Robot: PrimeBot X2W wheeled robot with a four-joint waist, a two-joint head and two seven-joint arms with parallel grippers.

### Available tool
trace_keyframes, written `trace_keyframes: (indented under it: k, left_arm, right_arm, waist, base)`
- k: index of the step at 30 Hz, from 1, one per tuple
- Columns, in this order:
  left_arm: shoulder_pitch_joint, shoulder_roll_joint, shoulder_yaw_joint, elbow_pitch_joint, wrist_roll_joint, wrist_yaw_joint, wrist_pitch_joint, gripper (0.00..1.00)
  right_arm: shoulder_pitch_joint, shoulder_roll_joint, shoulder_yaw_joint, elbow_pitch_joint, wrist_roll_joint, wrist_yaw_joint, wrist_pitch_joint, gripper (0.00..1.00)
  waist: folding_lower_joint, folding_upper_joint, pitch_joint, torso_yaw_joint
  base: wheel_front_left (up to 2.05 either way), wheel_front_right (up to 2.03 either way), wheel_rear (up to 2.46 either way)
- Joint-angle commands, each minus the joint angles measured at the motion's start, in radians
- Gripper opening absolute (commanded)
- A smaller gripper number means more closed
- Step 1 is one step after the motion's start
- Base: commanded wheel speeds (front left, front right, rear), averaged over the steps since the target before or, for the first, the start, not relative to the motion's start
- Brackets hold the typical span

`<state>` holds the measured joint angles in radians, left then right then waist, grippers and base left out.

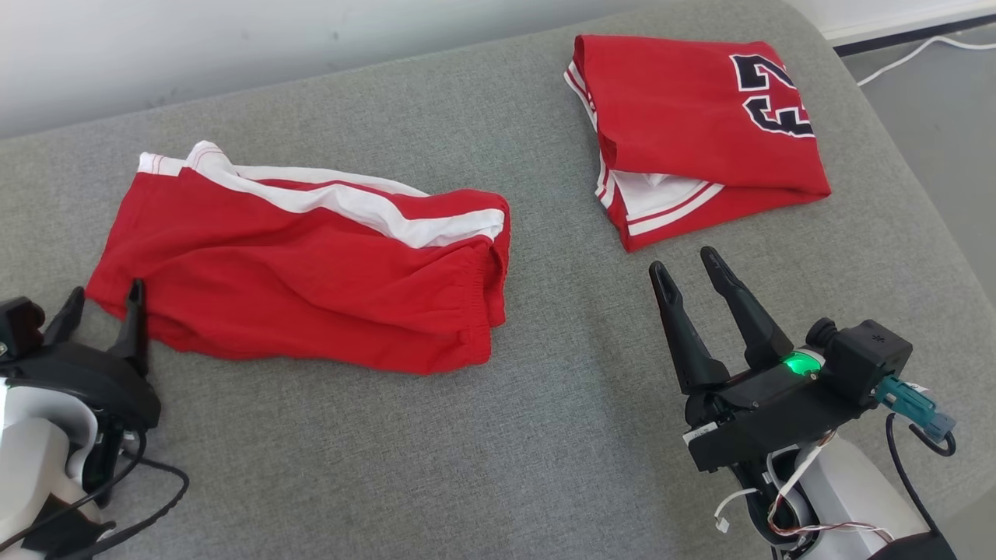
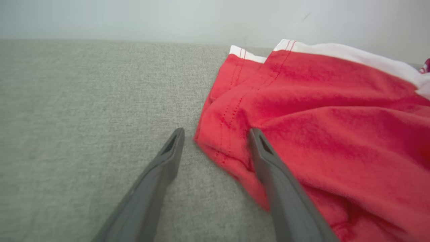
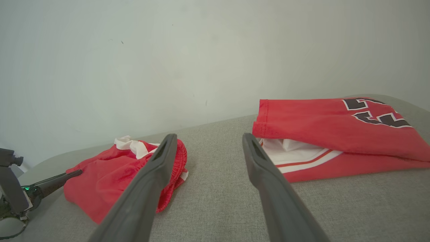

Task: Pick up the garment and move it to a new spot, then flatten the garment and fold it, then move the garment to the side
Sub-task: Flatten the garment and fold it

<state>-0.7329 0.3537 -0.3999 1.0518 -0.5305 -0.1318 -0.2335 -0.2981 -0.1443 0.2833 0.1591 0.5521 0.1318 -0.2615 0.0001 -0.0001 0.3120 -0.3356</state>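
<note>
Jersey [image 1: 685, 117]: black numerals cut off | left claw [image 1: 107, 290] spread at shorts [image 1: 311, 288] | right claw [image 1: 684, 260] spread

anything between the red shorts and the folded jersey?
Nothing. The head view shows just a bare strip of grey cushion between the shorts and the folded jersey.

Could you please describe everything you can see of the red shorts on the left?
The red shorts look like soft knit fabric, with a white side stripe and a gathered waistband at the right end. They lie wrinkled on the grey cushion. The open left gripper straddles their left corner.
</note>
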Motion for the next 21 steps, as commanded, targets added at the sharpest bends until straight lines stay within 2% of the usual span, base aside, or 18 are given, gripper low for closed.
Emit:
trace_keyframes:
  k: [1, 4, 5, 7, 12, 21]
  left_arm:
    - [0.004, -0.008, -0.017, 0.025, -0.011, 0.004, 0.013, 1.00]
    - [0.008, -0.031, -0.051, 0.034, -0.044, 0.003, 0.049, 1.00]
    - [0.011, -0.036, -0.071, 0.030, -0.053, 0.001, 0.067, 0.60]
    - [0.013, -0.031, -0.092, 0.022, -0.082, 0.001, 0.085, 0.00]
    - [0.011, -0.004, -0.138, 0.014, -0.110, 0.003, 0.057, 0.00]
    - [0.023, -0.026, -0.178, 0.029, -0.093, 0.009, -0.019, 0.00]
  right_arm:
    - [-0.010, 0.002, -0.003, -0.002, -0.008, -0.002, -0.004, 1.00]
    - [-0.007, 0.006, -0.006, 0.001, -0.011, -0.002, -0.004, 1.00]
    - [-0.007, 0.007, -0.008, 0.002, -0.011, -0.002, -0.004, 1.00]
    - [-0.009, 0.008, -0.009, 0.003, -0.011, -0.002, -0.004, 1.00]
    - [-0.006, 0.010, -0.008, 0.003, -0.012, -0.002, -0.004, 1.00]
    - [0.019, 0.007, -0.010, 0.014, -0.002, -0.002, -0.004, 1.00]
  waist:
    - [-0.0001, 0.0001, 0.001, -0.001]
    - [-0.0001, 0.0001, -0.002, 0.001]
    - [-0.0001, 0.0001, -0.004, 0.002]
    - [-0.0001, 0.0001, -0.008, 0.005]
    - [-0.0001, 0.0001, -0.028, 0.017]
    - [-0.0001, 0.0001, -0.091, 0.070]
  base:
    - [0.00, 0.00, 0.00]
    - [0.00, 0.00, 0.00]
    - [0.00, 0.00, 0.00]
    - [0.00, 0.00, 0.00]
    - [0.00, 0.00, 0.00]
    - [0.00, 0.00, 0.00]
